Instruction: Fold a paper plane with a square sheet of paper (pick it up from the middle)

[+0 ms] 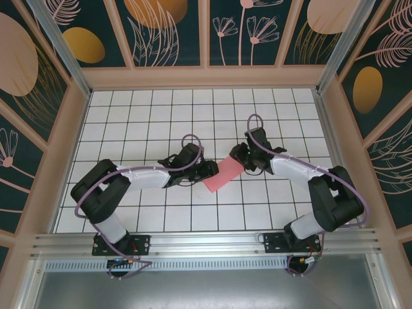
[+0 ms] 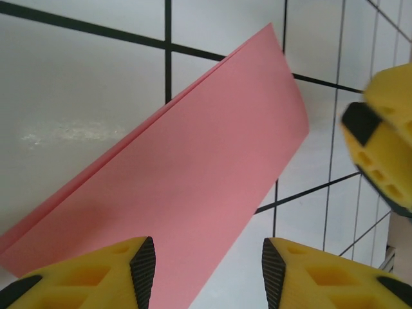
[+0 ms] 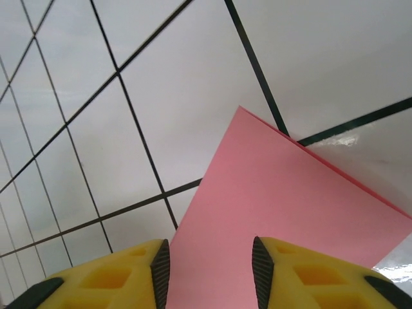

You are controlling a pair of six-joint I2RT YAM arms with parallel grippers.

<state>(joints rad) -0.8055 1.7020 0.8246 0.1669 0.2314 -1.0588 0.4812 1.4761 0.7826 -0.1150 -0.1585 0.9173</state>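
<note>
Square sheet of paper (image 1: 223, 176), folded, both jaws parted over it

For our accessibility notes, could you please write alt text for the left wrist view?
A folded salmon-pink sheet of paper slants across a white gridded table; the left arm's two yellow fingers stand apart at the bottom edge.

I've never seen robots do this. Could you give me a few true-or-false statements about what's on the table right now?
1. The salmon-pink paper sheet is folded double into a rectangle. True.
2. It lies on a bare wooden table. False: the table is white with a black grid.
3. The left gripper is squeezed shut. False: its jaws stand apart.
4. The paper lies between the left gripper and the right gripper. True.
</note>
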